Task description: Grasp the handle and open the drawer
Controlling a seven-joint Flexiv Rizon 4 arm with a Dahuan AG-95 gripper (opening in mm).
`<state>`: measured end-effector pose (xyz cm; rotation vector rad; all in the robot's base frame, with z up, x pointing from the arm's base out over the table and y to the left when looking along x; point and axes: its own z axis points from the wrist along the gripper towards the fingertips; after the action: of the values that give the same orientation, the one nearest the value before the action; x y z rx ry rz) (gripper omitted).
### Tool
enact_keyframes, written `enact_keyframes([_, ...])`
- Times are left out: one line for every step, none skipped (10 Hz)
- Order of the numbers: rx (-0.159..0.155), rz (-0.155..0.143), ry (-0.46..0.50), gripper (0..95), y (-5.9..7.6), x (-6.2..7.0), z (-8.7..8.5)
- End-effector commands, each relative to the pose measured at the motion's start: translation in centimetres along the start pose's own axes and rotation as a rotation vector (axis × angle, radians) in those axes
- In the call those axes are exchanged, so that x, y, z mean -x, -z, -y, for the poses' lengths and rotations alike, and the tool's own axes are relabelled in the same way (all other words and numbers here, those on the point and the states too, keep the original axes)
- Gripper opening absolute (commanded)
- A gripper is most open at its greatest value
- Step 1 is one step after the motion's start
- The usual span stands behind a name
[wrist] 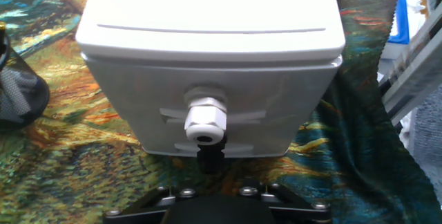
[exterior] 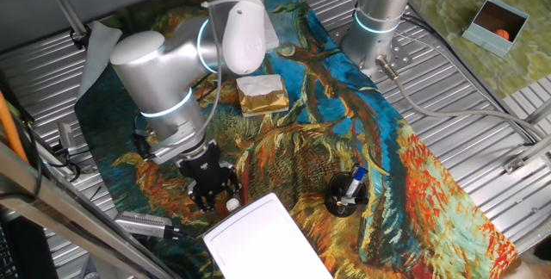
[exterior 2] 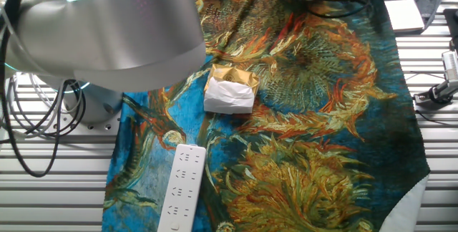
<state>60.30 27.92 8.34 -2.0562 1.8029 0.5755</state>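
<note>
Directly ahead of the black gripper, along its finger axis, the small round white handle projects from the white drawer front, just beyond the fingers; whether the jaws are parted or closed cannot be told.

— What's around me on the desk?
— A painted cloth covers it. A gold-and-white block lies on the cloth.
— And nearer me?
— A black mesh pen holder with pens, on the cloth.
— From the other side?
— A long white bar with sockets, lying near the block.
</note>
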Motion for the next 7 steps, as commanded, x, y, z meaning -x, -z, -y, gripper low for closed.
enact_keyframes([-0.003, 0.008, 0.0, 38.0, -0.16, 0.06, 0.0])
enact_keyframes([-0.003, 0.009, 0.001, 38.0, -0.17, 0.06, 0.01])
enact_keyframes([-0.003, 0.011, 0.003, 38.0, -0.18, 0.06, 0.01])
enact_keyframes([-0.003, 0.011, 0.004, 57.0, -0.18, 0.06, 0.01])
enact_keyframes([-0.003, 0.012, 0.005, 57.0, -0.18, 0.06, 0.01])
enact_keyframes([-0.003, 0.012, 0.005, 57.0, -0.18, 0.06, 0.01])
enact_keyframes([-0.003, 0.013, 0.007, 57.0, -0.18, 0.06, 0.01])
